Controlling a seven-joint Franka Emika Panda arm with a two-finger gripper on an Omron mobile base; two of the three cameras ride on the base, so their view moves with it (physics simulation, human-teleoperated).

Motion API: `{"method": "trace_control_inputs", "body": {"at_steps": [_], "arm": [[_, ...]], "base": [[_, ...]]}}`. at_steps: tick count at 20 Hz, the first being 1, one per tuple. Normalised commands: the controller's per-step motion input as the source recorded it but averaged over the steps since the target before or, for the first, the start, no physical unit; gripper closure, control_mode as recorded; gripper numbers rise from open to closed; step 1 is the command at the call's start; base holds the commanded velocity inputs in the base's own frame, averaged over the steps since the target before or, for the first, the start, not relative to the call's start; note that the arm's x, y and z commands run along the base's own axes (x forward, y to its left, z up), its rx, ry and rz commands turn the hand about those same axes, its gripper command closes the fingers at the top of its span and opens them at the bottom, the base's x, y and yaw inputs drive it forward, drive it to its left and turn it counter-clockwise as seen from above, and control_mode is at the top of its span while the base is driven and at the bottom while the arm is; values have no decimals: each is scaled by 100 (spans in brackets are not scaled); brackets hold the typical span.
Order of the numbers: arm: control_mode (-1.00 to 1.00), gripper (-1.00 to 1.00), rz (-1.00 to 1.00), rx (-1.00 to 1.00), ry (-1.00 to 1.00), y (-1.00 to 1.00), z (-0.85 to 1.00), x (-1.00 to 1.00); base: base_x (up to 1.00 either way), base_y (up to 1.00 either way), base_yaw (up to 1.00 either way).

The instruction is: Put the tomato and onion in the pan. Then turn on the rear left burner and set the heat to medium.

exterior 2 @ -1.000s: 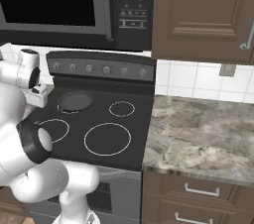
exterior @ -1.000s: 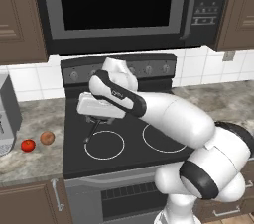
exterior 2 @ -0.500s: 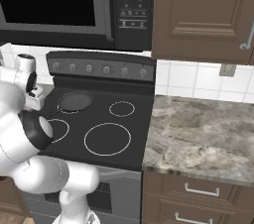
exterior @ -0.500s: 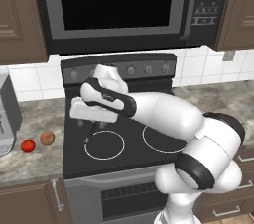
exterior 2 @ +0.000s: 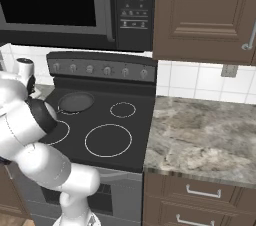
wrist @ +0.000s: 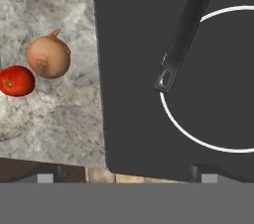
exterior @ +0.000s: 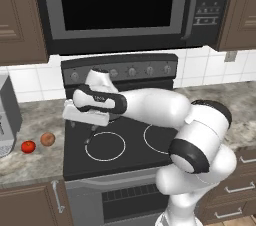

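The tomato [exterior: 28, 146] and the onion [exterior: 47, 139] lie side by side on the stone counter left of the stove. From the hand, the onion [wrist: 48, 58] and tomato [wrist: 16, 81] sit at the upper left. My gripper [exterior: 84, 126] hangs open and holds nothing. It is above the stovetop's left edge, to the right of both balls and apart from them. The black pan [exterior 2: 76, 102] rests on the rear left of the glass and covers the rear left burner. Its long handle [wrist: 186, 25] reaches over the front left ring [wrist: 171, 119].
A grey coffee machine stands at the counter's far left. The knob panel [exterior: 120, 70] and the microwave [exterior: 115, 5] rise behind the stove. More stone counter [exterior 2: 200, 140] lies right of the stove.
The arm has swung left and lower, carrying the hand from over the rear left of the stove to its left edge. The jaws stayed open. Tomato and onion have not moved.
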Motion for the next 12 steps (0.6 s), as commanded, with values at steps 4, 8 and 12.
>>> {"method": "trace_control_inputs", "body": {"at_steps": [4,8,12], "arm": [[-100,-100,-14,0,0,37,-6,5],[-100,-100,-13,0,0,30,-11,7],[-100,-100,-10,4,0,13,-21,11]], "base": [[0,0,0],[0,0,0],[0,0,0]]}}
